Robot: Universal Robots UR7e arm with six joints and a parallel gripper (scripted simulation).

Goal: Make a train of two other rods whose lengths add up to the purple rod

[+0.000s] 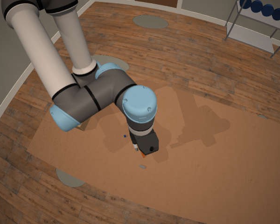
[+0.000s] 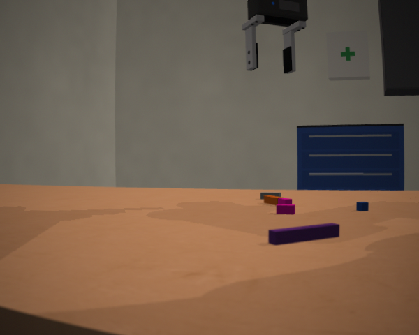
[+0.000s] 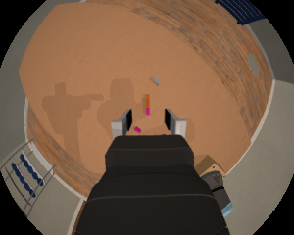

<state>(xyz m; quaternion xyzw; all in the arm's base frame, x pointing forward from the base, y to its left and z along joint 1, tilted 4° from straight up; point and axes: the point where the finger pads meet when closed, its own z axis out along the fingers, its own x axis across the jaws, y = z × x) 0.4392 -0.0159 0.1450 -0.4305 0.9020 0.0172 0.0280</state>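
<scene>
An orange rod (image 1: 143, 155) (image 2: 270, 199) (image 3: 148, 100) and a magenta rod (image 2: 285, 201) (image 3: 148, 112) lie flat end to end in one line, with no gap that I can see. A second magenta rod (image 2: 285, 209) (image 3: 137, 129) lies apart from them. The purple rod (image 2: 303, 234) lies nearest the exterior camera and is hidden in the other views. A grey rod (image 1: 142, 166) (image 2: 270, 194) (image 3: 156, 81) lies beyond the orange rod's far end. A blue rod (image 1: 124, 136) (image 2: 362, 206) lies off to one side. My gripper (image 2: 270, 70) (image 3: 148, 116) is open and empty, high above the table.
The table (image 1: 207, 183) (image 2: 130, 252) (image 3: 88, 44) bears all the rods. A wooden box-like object (image 1: 83, 125) (image 3: 209, 166) stands near the arm, partly hidden by it in the top view. A shelf rack and a blue drawer cabinet (image 2: 350, 162) stand away from the table.
</scene>
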